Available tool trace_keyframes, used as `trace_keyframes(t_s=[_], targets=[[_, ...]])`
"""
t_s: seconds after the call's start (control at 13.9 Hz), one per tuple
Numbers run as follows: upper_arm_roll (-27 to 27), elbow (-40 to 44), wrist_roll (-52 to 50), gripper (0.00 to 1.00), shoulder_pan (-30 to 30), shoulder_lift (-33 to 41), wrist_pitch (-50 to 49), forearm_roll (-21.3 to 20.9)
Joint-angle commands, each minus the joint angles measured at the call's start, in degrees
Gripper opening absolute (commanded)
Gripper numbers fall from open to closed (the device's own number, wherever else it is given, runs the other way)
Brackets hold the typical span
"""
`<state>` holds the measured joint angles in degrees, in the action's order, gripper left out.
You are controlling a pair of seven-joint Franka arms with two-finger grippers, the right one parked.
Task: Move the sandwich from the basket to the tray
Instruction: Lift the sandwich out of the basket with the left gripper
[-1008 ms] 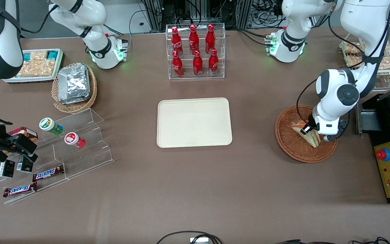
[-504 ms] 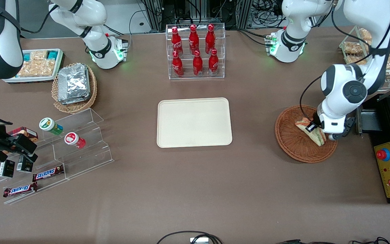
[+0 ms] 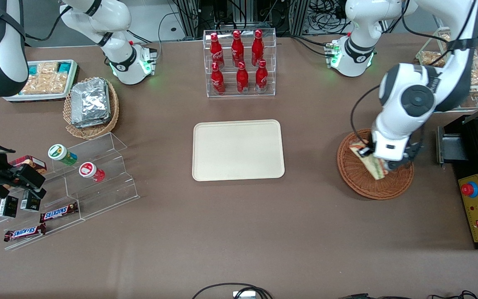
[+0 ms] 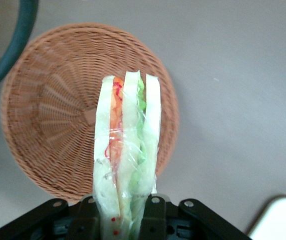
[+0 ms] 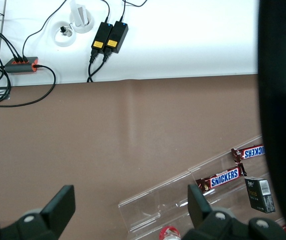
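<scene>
The clear-wrapped sandwich [image 3: 372, 166] [image 4: 126, 145], white bread with orange-red and green layers, hangs point down over the reddish-brown wicker basket [image 3: 357, 182] [image 4: 47, 115]. My gripper [image 3: 374, 160] [image 4: 120, 216] is shut on its wide end, one black finger on each bread face. In the wrist view the basket's bottom lies bare below the sandwich. The cream-beige tray [image 3: 238, 149] lies flat in the middle of the table with nothing on it. One corner of the tray [image 4: 283, 221] shows in the wrist view.
A clear rack of red bottles [image 3: 241, 62] stands farther from the front camera than the tray. A black control box with a red button [image 3: 477, 207] lies at the working arm's end. A tan basket of foil packets [image 3: 91, 106] and acrylic steps [image 3: 93, 174] are toward the parked arm's end.
My gripper has risen with the sandwich, lifting it off the basket's floor, and has swung slightly toward the tray. The basket has stayed in place.
</scene>
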<state>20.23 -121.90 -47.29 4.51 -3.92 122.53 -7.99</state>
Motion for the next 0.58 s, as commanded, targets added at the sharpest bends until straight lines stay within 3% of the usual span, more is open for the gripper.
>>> trace_keyframes(t_s=[0.0,0.29,0.5], targets=[[5.06,3.07,-0.96,0.00,-0.29,-1.79,-1.50,-0.71],[12.72,5.18,-0.87,0.00,-2.56,-3.81,-0.98,-1.23],[12.73,6.58,-3.84,0.00,-10.02,-7.49,-0.10,-7.37]])
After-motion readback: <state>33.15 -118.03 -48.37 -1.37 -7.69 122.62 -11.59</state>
